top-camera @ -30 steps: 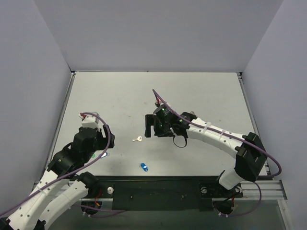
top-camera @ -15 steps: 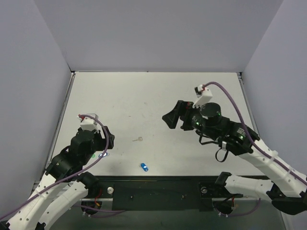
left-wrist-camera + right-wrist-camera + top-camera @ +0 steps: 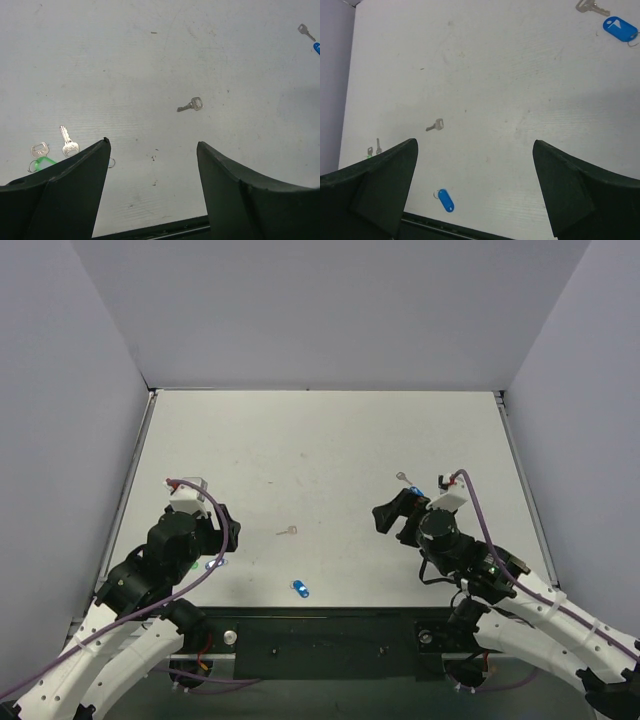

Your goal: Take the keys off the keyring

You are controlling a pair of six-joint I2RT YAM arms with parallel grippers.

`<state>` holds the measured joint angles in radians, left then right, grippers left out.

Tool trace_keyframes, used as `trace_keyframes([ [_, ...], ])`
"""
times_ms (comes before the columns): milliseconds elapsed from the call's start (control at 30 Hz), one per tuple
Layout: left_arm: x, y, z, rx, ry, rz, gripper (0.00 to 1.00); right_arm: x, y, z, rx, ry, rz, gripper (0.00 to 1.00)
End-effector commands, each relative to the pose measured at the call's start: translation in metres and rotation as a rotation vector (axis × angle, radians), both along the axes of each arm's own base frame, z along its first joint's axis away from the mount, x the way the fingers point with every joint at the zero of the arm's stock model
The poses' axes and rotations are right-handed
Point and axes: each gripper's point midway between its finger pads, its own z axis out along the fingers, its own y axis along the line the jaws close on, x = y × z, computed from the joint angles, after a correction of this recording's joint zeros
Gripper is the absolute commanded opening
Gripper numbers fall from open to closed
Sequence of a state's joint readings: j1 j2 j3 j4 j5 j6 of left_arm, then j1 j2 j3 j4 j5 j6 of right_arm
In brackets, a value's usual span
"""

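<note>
One tabletop: the pale grey flat tabletop [image 3: 300, 440] carries every loose piece.
Two arms: the white-and-black left arm [image 3: 130, 585] and right arm [image 3: 545, 595] sit at the near corners.
Left claw: the black two-finger left claw [image 3: 153, 143] is spread wide, pinching nothing.
Right claw: the black two-finger right claw [image 3: 474, 144] is also spread wide and empty.
Blue tags: one bright blue plastic tag [image 3: 445, 200] lies near the front edge. A second blue tag [image 3: 620, 27] lies just beside a capless silver key [image 3: 590, 6].
Green tag: a green plastic tag [image 3: 42, 163] is partly hidden by a left finger, with two small silver keys [image 3: 68, 143] beside it.
Lone key: a bare silver metal key [image 3: 191, 105] lies mid-tabletop, apart from both claws.
Keyring: a thin silver wire loop [image 3: 111, 162] lies just beside that left finger, partly seen.
</note>
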<state>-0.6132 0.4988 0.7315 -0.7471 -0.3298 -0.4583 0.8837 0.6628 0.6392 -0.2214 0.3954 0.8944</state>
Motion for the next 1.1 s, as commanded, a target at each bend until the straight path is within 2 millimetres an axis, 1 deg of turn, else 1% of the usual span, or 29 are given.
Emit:
trace_keyframes([
  [0,0.008,-0.004,0.011,-0.014,-0.043,-0.005,0.80,0.004,-0.003,0.001,-0.087,0.043,0.017,0.93],
  [33,0.008,-0.004,0.011,-0.013,-0.041,-0.005,0.80,0.002,0.000,-0.010,-0.155,0.078,0.062,0.93],
  [67,0.008,-0.004,0.011,-0.012,-0.040,-0.005,0.80,-0.008,0.004,-0.017,-0.198,0.135,0.134,0.93],
  [100,0.009,-0.004,0.010,-0.009,-0.037,-0.004,0.79,-0.010,0.004,-0.028,-0.265,0.173,0.172,0.93],
  [133,0.008,-0.004,0.010,-0.010,-0.037,-0.003,0.80,-0.020,0.005,-0.035,-0.300,0.227,0.217,0.93],
  [167,0.008,-0.004,0.010,-0.010,-0.035,-0.003,0.80,-0.024,0.007,-0.043,-0.337,0.265,0.264,0.93],
  [267,0.009,-0.003,0.011,-0.012,-0.039,-0.002,0.80,-0.035,0.006,-0.059,-0.390,0.334,0.322,0.93],
  [333,0.009,-0.002,0.010,-0.011,-0.037,0.001,0.80,-0.034,0.008,-0.062,-0.384,0.333,0.320,0.93],
  [433,0.010,-0.002,0.010,-0.014,-0.038,0.005,0.79,-0.033,0.012,-0.057,-0.356,0.315,0.324,0.93],
  [500,0.009,-0.002,0.011,-0.018,-0.042,0.003,0.79,-0.031,0.019,-0.050,-0.327,0.298,0.337,0.93],
  [600,0.010,-0.002,0.012,-0.018,-0.044,0.004,0.79,-0.029,0.024,-0.041,-0.290,0.269,0.345,0.93],
  [900,0.010,-0.002,0.011,-0.019,-0.041,0.001,0.79,-0.021,0.021,-0.012,-0.221,0.173,0.287,0.93],
  [1067,0.010,-0.002,0.011,-0.020,-0.042,0.001,0.79,-0.021,0.019,-0.001,-0.194,0.144,0.273,0.93],
])
